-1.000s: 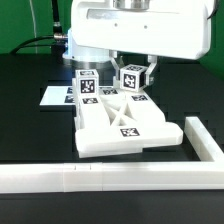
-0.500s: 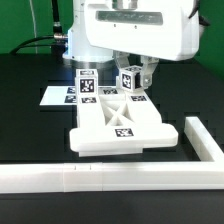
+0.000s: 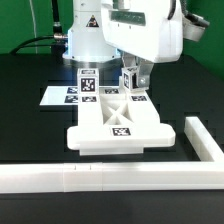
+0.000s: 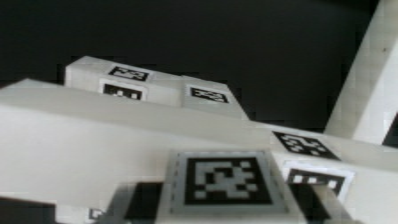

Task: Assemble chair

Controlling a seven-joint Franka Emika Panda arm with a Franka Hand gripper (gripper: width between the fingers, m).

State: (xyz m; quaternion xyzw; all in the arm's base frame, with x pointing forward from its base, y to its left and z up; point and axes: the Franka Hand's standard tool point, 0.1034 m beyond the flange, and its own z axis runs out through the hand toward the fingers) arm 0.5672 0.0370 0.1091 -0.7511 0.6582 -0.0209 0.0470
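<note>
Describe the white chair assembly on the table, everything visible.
The chair assembly is glossy white plastic, blocky, lying flat on the black table. An X-braced panel forms its middle, with a wide bar along the near edge. Small black-and-white square tags sit on top. Upright tagged blocks rise at its far side, where the gripper is shut on a tagged piece. The long white rail lies nearby, apparently apart.

setting: you are in a robotics lab | clues: black table (image 3: 30,140), marker board (image 3: 58,96) with printed tags, white l-shaped rail (image 3: 120,177), green backdrop (image 3: 25,20)
</note>
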